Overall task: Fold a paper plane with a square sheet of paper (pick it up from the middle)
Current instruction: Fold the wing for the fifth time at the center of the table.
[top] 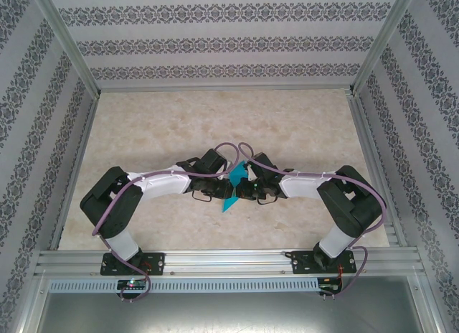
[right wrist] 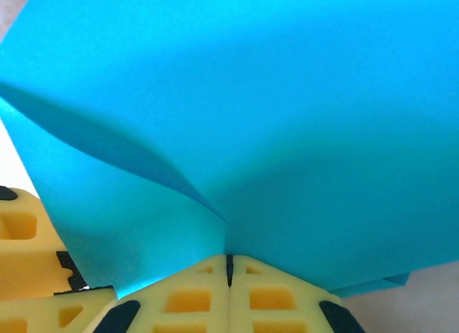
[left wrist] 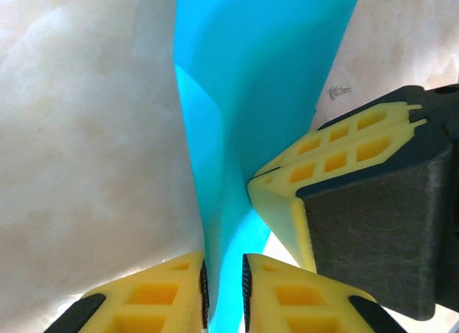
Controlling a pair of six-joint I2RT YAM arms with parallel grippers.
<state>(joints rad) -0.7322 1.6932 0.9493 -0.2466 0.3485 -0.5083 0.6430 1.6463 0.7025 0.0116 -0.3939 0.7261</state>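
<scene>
– Two grippers on one sheet of paper point(left wrist: 251, 74): why both?
– One anchors and one works the fold, I'd judge. Nearest, the left gripper point(left wrist: 224, 293) has its jaws a little apart, with the blue sheet running up between them. Whether the pads touch it I cannot tell.
– And the right?
– The right gripper point(right wrist: 229, 268) is closed tight, pinching the sheet just where a fold bends away, so the paper stands on edge between the two arms. Beyond it lies the marbled table point(top: 215, 118); the sheet is over its middle
</scene>
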